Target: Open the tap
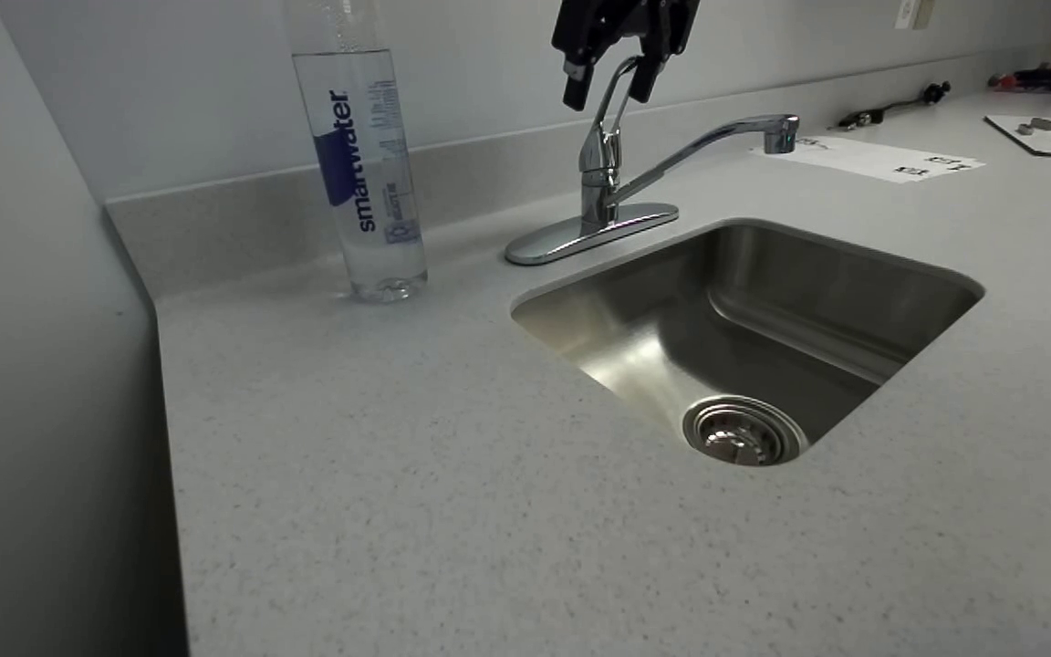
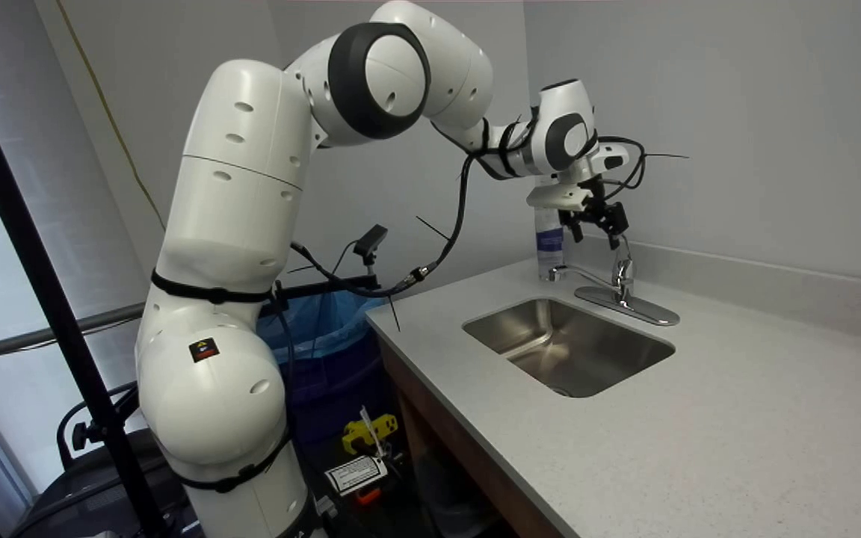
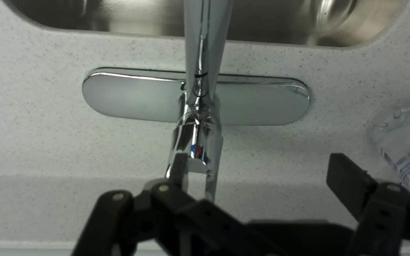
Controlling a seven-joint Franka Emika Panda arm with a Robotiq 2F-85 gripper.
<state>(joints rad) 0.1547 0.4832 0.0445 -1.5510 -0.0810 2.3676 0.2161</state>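
The chrome tap (image 1: 600, 173) stands behind the sink, its spout reaching out and its looped lever handle pointing up. It also shows in an exterior view (image 2: 623, 275) and in the wrist view (image 3: 200, 124). My gripper (image 1: 609, 87) is open and points down at the handle's top; it also shows in an exterior view (image 2: 595, 237). In the wrist view my gripper (image 3: 259, 160) has its left finger overlapping the lever and its right finger well to the right, with countertop showing between. I cannot tell whether the left finger touches the lever or sits in its loop.
A tall water bottle (image 1: 361, 164) stands beside the tap, also near the right finger in the wrist view (image 3: 408, 149). The steel sink (image 1: 845, 265) lies before the tap. A low backsplash (image 2: 774, 276) and wall run behind. Paper sheets (image 1: 872, 160) lie farther along the counter.
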